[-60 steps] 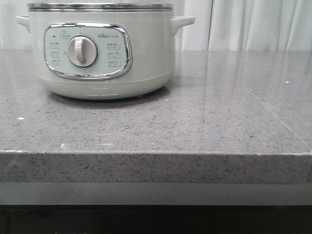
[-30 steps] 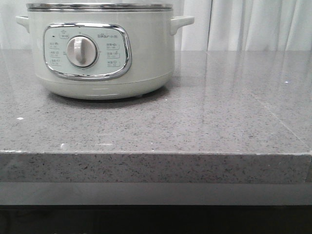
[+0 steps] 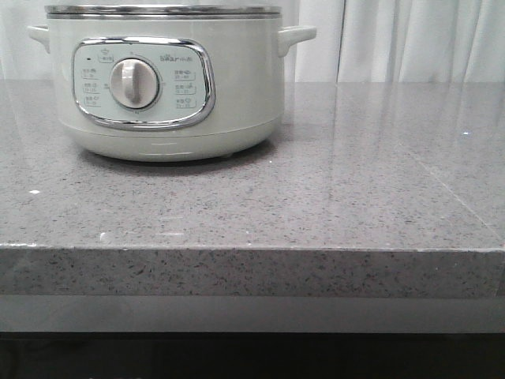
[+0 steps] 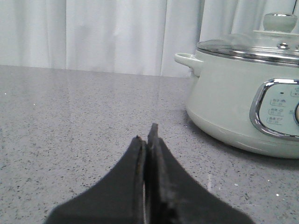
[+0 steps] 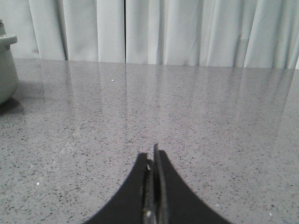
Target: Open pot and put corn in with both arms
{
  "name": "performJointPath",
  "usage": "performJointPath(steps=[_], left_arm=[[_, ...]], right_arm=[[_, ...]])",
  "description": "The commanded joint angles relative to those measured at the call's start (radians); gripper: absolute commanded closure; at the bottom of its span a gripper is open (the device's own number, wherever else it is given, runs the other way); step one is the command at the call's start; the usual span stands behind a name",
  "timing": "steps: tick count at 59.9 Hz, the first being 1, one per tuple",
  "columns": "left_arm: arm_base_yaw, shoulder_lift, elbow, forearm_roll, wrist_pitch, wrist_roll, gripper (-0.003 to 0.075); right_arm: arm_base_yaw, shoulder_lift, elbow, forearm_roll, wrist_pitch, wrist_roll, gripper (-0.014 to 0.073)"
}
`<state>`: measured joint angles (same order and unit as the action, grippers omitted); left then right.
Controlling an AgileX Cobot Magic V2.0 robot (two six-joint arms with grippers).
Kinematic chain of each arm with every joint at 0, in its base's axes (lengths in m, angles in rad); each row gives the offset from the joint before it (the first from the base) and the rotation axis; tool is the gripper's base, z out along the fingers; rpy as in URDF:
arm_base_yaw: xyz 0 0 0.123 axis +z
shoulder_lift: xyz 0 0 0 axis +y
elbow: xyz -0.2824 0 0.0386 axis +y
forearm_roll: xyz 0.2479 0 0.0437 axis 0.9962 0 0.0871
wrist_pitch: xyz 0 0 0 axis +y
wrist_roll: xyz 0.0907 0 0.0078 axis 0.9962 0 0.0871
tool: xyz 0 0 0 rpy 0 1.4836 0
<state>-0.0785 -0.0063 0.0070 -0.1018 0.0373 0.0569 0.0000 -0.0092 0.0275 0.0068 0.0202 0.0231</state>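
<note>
The pot (image 3: 166, 83) stands on the grey desk (image 3: 331, 197), toward the left arm's side in the front view, its dial panel facing the robot. In the left wrist view a glass lid (image 4: 261, 44) with a round knob (image 4: 279, 21) sits on the pot's rim, so the pot is covered now. No corn can be made out on the stretches of desk that the 3 views take in, and whether any lies inside the pot cannot be told through the lid.

The left hand (image 4: 148, 135) hangs low over the desk a little way from the pot, its 2 fingers pressed together with nothing between them. The right hand (image 5: 152, 156) is likewise closed and holds nothing, over bare desk with the pot's handle (image 5: 8, 39) at the view's edge.

This fits 2 readings: a covered pot waiting to be opened, or one closed again with the corn already in. The pictures do not settle which, so no next move can be named with confidence.
</note>
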Motion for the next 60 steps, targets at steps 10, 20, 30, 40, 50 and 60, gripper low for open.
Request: performJointPath(steps=[10,20,30,40,50,60], left_arm=[[0.003,-0.015,0.011,-0.008,-0.089,-0.005,0.0741],[0.003,-0.015,0.011,-0.008,-0.089,-0.005,0.0741],[0.003,-0.015,0.011,-0.008,-0.089,-0.005,0.0741],[0.003,-0.015,0.011,-0.008,-0.089,-0.005,0.0741],[0.003,-0.015,0.011,-0.008,-0.089,-0.005,0.0741],[0.003,-0.015,0.011,-0.008,-0.089,-0.005,0.0741]], right_arm=[[0.046,-0.022,-0.011,-0.015,-0.086,0.007,0.0662],[0.046,-0.022,-0.011,-0.014,-0.118,0.007,0.0662],[0.046,-0.022,-0.011,-0.014,-0.129,0.007,0.0662],[0.046,-0.022,-0.011,-0.014,-0.129,0.007,0.0662],[0.046,-0.022,-0.011,-0.014,-0.129,0.007,0.0662],[0.046,-0.022,-0.011,-0.014,-0.129,0.007,0.0662]])
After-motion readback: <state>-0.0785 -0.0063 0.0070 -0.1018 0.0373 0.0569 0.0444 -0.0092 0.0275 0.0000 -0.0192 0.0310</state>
